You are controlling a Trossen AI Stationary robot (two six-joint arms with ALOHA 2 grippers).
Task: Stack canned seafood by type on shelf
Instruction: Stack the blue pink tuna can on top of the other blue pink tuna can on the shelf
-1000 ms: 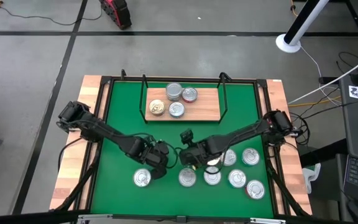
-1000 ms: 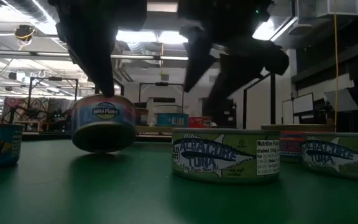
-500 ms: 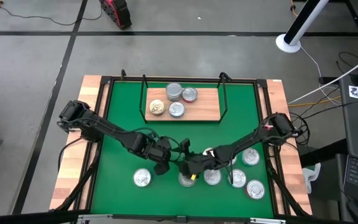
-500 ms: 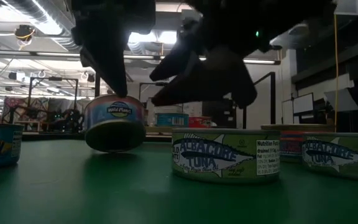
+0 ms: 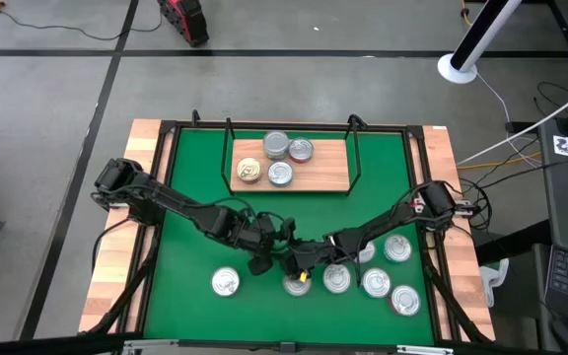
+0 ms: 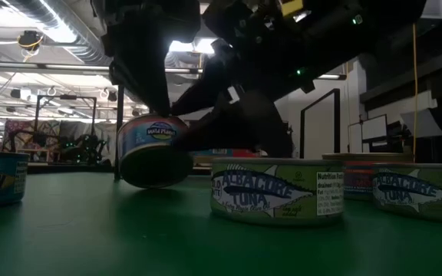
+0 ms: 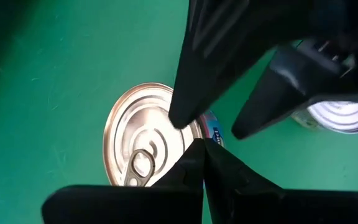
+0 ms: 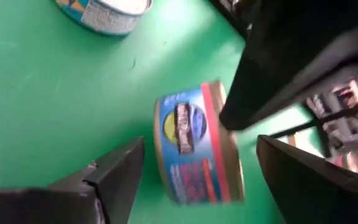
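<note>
A blue-and-red tin [image 6: 153,149] of canned seafood hangs tilted over the green mat [image 5: 195,177]. My left gripper [image 7: 197,148] is shut, its tips pinching the rim of the tin's silvery lid. My right gripper [image 8: 201,146] is open and reaches in low from the table's right. Its two fingers stand either side of the tin [image 8: 194,149], with a gap showing on each side. In the high view both grippers [image 5: 261,260] [image 5: 299,268] hide this tin. The shelf [image 5: 319,170], a wood board at the far side, carries several tins [image 5: 280,174]. My left gripper holds the tin in its shut fingertips by the rim [image 7: 188,134], beside the pull tab. The fingers come from above, slanting toward the table's right. The tin is tipped, its dark underside toward the near edge and its lower edge [image 6: 156,184] just clear of the mat.
Several more tins stand on the mat near the front edge, among them a green albacore tin [image 6: 277,192] just right of the tipped one, and others [image 5: 225,283] [image 5: 376,283] [image 5: 398,248]. Black wire uprights [image 5: 355,148] frame the shelf.
My right gripper has come down and tipped toward level, moving toward the table's left and near edge until its open fingers flank the tin. My left gripper has shifted slightly toward the table's right, and the tilted tin has been carried that way in its grip.
</note>
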